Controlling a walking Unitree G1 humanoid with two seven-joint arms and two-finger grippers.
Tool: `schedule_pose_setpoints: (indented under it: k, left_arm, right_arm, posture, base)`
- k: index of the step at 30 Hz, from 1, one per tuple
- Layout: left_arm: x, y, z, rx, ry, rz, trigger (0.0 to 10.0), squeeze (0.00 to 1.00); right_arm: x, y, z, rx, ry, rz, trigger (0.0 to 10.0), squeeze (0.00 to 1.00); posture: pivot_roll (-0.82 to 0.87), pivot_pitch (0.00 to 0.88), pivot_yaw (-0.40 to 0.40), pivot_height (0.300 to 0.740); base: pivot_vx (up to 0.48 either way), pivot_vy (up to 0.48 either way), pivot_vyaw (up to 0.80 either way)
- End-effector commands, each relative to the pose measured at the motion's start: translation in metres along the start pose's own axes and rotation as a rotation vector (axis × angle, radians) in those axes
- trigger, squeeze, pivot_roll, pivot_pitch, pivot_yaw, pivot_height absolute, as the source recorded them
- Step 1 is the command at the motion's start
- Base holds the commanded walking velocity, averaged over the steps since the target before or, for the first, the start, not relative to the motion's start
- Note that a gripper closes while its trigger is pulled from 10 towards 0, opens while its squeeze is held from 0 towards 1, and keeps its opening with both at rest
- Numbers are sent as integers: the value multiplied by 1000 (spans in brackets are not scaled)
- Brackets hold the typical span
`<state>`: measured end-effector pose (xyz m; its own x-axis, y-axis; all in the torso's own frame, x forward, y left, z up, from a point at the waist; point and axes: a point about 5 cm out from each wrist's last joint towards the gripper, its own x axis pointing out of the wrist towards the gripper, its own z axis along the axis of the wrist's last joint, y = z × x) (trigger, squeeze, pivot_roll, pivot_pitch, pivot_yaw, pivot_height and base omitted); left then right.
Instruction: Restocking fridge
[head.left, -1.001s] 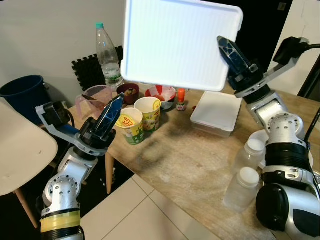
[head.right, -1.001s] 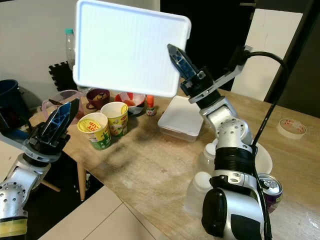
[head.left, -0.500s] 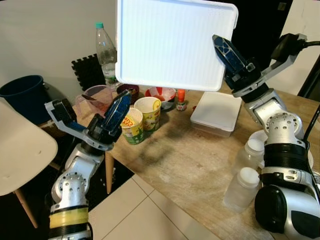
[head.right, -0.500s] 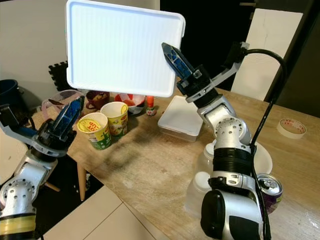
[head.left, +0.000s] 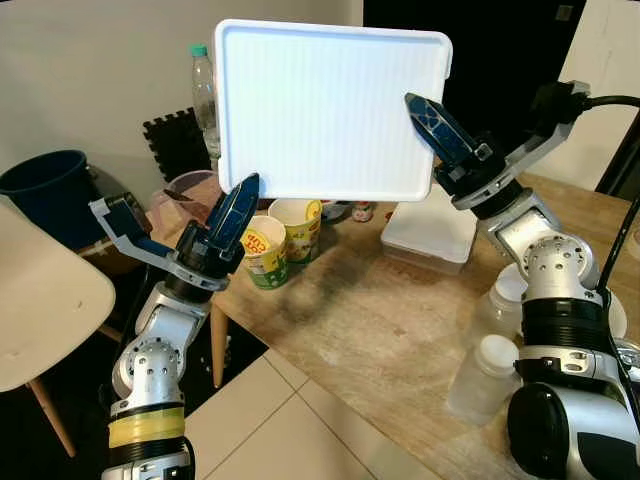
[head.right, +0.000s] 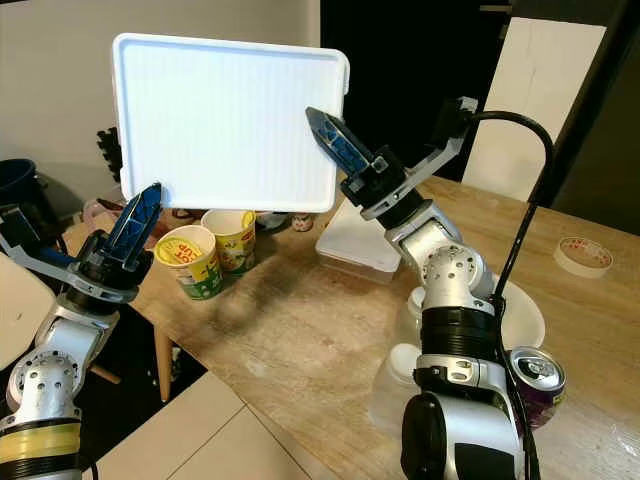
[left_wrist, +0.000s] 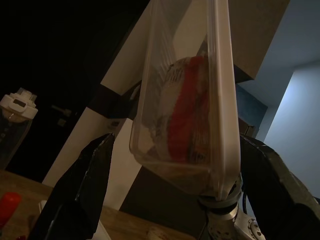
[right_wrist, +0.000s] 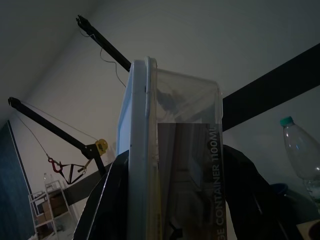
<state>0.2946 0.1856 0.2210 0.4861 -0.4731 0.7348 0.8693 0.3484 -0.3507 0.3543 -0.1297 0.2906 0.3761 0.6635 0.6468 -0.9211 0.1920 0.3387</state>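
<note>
My right gripper (head.left: 421, 112) is shut on the right edge of a clear food container with a white lid (head.left: 325, 105). It holds the container upright in the air above the wooden table (head.left: 370, 320), lid facing me. My left gripper (head.left: 243, 200) is raised just under the container's lower left corner. In the left wrist view the container (left_wrist: 190, 100), with red and white food inside, sits between the left gripper's spread fingers (left_wrist: 85, 195), so that gripper is open. The right wrist view looks along the container's edge (right_wrist: 185, 175).
On the table stand two noodle cups (head.left: 265, 250), a second lidded container (head.left: 435, 225), two white-capped jars (head.left: 482, 375) and a drinks can (head.right: 535, 375). A water bottle (head.left: 203, 90) stands behind. A blue bucket (head.left: 45, 180) and a white chair (head.left: 40, 300) are at the left.
The right gripper has swung the container left and lower, turning it more upright. The left gripper has risen from beside the cups up to the container's lower left corner.
</note>
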Motion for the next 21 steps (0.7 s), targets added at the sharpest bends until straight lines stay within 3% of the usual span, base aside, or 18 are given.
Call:
schedule_pose_setpoints:
  k: [1, 7, 8, 9, 10, 11, 21]
  left_arm:
    - [3, -3, 5, 19, -42, -20, 10000, 0]
    - [4, -4, 7, 20, -57, -28, 10000, 0]
    - [4, -5, 6, 11, -51, -43, 8549, 0]
    - [4, -8, 5, -3, -33, -61, 4745, 0]
    - [4, -8, 5, -3, -33, -61, 4745, 0]
    - [5, -10, 4, -7, -28, -75, 0, 0]
    - [4, -19, 4, -22, -10, -144, 0, 0]
  right_arm:
    - [2, 5, 2, 8, -14, 33, 10000, 0]
    - [2, 5, -2, 15, -3, 30, 10000, 0]
    - [1, 5, -3, 16, 1, 27, 10000, 0]
    - [1, 4, -5, 17, 6, 22, 10000, 0]
    - [1, 4, -5, 17, 6, 22, 10000, 0]
    - [1, 4, -6, 16, 8, 19, 10000, 0]
    - [2, 4, -7, 10, 18, 13, 10000, 0]
  posture:
    - [-8, 0, 54, 740]
    - [-10, 0, 54, 740]
    - [-10, 0, 54, 740]
    - [-10, 0, 54, 740]
    - [-10, 0, 54, 740]
    - [-10, 0, 54, 740]
    - [-7, 0, 55, 740]
  base:
    - [0, 0, 0]
    - [0, 0, 0]
    - [0, 0, 0]
    - [0, 0, 0]
    - [0, 0, 0]
    - [0, 0, 0]
    - [0, 0, 0]
